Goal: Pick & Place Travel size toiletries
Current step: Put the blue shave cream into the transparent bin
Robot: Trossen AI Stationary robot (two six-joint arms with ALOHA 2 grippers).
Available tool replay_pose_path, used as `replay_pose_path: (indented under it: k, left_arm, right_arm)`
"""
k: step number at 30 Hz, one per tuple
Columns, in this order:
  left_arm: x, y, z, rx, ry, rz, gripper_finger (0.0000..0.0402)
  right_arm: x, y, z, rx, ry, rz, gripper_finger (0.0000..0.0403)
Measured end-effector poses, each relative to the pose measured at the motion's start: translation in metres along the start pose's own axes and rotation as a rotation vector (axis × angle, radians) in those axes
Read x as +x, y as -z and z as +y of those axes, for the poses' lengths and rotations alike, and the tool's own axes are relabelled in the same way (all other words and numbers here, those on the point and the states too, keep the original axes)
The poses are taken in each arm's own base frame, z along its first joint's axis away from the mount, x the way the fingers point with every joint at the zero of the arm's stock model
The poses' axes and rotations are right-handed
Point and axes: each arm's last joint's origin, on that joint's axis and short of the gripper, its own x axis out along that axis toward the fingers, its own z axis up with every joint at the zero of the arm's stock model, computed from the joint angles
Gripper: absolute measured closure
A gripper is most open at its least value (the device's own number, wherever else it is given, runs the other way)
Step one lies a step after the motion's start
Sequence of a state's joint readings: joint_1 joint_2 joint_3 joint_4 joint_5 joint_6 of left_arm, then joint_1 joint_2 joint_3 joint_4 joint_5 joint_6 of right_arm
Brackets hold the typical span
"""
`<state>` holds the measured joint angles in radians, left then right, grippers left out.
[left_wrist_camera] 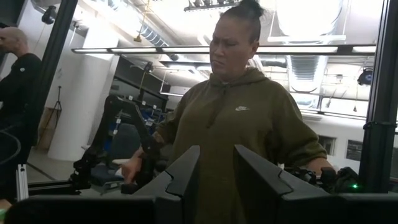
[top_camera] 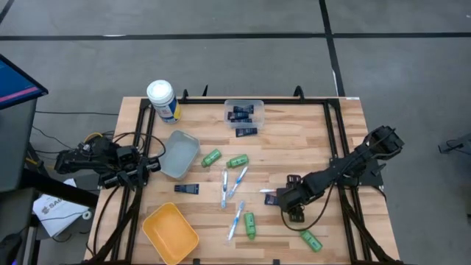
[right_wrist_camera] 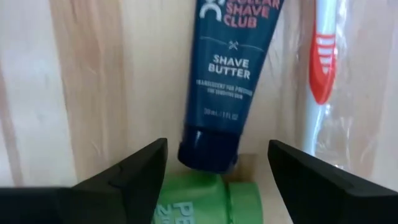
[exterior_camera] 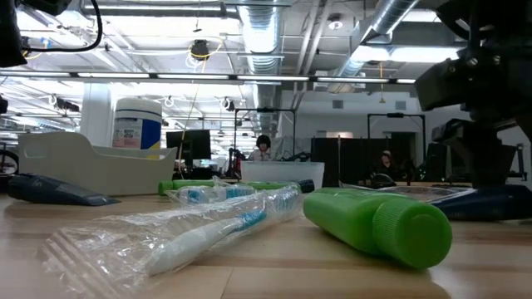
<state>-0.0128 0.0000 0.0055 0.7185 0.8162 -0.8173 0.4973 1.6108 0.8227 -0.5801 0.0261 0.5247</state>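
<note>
My right gripper (top_camera: 282, 197) is open and low over the table's right half. In the right wrist view its fingers (right_wrist_camera: 217, 146) stand on either side of the cap end of a dark navy tube (right_wrist_camera: 227, 68) without touching it. A green bottle (right_wrist_camera: 199, 199) lies just beyond the cap, and the red-and-white toothbrush (right_wrist_camera: 322, 62) lies beside the tube. More green bottles (top_camera: 237, 160), wrapped white-blue toothbrushes (top_camera: 235, 221) and navy tubes (top_camera: 187, 189) lie flat on the wood. My left gripper (top_camera: 153, 165) waits at the table's left edge, its fingers (left_wrist_camera: 216, 155) slightly apart.
A clear bin (top_camera: 255, 104) holding navy tubes stands at the far edge, with a white canister (top_camera: 162, 99) to its left. A grey bin (top_camera: 179, 153) sits left of centre and a yellow bin (top_camera: 170, 232) at the near left. A person stands beyond the left arm.
</note>
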Motion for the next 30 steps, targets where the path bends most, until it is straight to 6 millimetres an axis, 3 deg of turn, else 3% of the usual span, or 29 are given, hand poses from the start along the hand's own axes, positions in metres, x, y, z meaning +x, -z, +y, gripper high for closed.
replay_pose_path:
  k: [6,15,19,22,25,30]
  left_arm:
    - [0.0,0.0,0.0,0.0,0.0,0.0,0.0309]
    - [0.0,0.0,0.0,0.0,0.0,0.0,0.0309]
    - [0.0,0.0,0.0,0.0,0.0,0.0,0.0309]
    - [0.0,0.0,0.0,0.0,0.0,0.0,0.0309]
    - [0.0,0.0,0.0,0.0,0.0,0.0,0.0309]
    - [0.0,0.0,0.0,0.0,0.0,0.0,0.0309]
  right_arm:
    - [0.0,-0.003,-0.001,0.01,-0.009,-0.02,0.0187]
    - [0.0,-0.004,-0.002,0.015,-0.013,-0.022,0.0295]
    - [-0.008,-0.004,-0.001,0.015,-0.058,-0.035,0.0297]
    - [-0.024,-0.005,-0.004,0.026,-0.096,-0.084,0.0297]
    - [-0.054,-0.01,-0.015,0.034,-0.079,-0.165,0.0297]
    - [-0.106,-0.027,-0.056,0.043,0.06,-0.365,0.0297]
